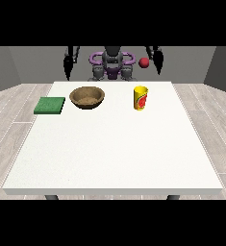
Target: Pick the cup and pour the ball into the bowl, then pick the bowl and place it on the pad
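A yellow cup (141, 98) with a red mark stands upright on the white table (114, 153), right of centre near the far edge. A red ball (144, 62) shows above the cup, level with the robot's chest, with nothing visibly holding it. A brown wooden bowl (87, 97) sits left of the cup. The green pad (50, 105) lies flat at the table's far left. The hand at the view's right (157, 61) hangs beyond the far edge, just right of the ball, fingers straight. The hand at the view's left (68, 65) hangs likewise, holding nothing.
The robot's torso (112, 65) stands behind the far edge of the table. Wooden floor surrounds the table on both sides. The bowl, cup and pad all lie along the far part of the table.
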